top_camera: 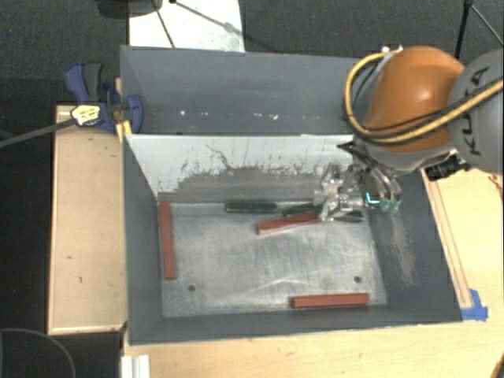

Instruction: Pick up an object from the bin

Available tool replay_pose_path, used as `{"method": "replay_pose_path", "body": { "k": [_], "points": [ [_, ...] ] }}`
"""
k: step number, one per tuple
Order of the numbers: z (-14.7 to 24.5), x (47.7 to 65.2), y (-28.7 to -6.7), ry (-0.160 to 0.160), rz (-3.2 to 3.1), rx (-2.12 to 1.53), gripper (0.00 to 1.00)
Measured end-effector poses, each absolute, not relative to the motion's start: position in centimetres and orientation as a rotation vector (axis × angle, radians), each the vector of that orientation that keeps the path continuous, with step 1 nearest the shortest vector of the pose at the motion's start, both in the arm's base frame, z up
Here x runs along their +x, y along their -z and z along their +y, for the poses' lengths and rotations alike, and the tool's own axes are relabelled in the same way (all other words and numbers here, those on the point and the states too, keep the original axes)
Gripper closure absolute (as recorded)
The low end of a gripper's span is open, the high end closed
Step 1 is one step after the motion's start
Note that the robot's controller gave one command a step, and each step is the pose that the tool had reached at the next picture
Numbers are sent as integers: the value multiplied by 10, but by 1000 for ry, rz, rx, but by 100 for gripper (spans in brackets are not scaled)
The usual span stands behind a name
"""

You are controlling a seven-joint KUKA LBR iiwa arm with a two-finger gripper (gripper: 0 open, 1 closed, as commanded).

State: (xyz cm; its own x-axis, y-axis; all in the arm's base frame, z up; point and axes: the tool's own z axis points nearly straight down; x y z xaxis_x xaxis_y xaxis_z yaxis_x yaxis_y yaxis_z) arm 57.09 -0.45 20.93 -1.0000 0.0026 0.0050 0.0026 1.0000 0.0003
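rust-brown stick [287, 225] lies mid-floor of the bin [409, 258], its right end at my gripper [340, 201], with a dark green stick [299, 209] just behind. can't tell if the gripper's spread or pinching. grasp stage, i judge; next needs firm closure and a straight lift.

- Bin [409, 250]: plain grey, floor scuffed pale with scratches.
- Red-brown bar [167, 240] at 9 o'clock, second red-brown bar [329, 300] at 5 o'clock, third red-brown bar [285, 225] near centre.
- Dark green bar [250, 207] toward 12 o'clock.
- Arm's cover [413, 89]: glossy orange, looped by a yellow cable [350, 93].
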Motion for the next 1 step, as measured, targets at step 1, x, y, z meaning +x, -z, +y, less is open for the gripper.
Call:
{"method": "replay_pose_path", "body": {
  "k": [1],
  "points": [
    [-5, 573, -214, 0, -3145, -4, 100]
  ]
}}
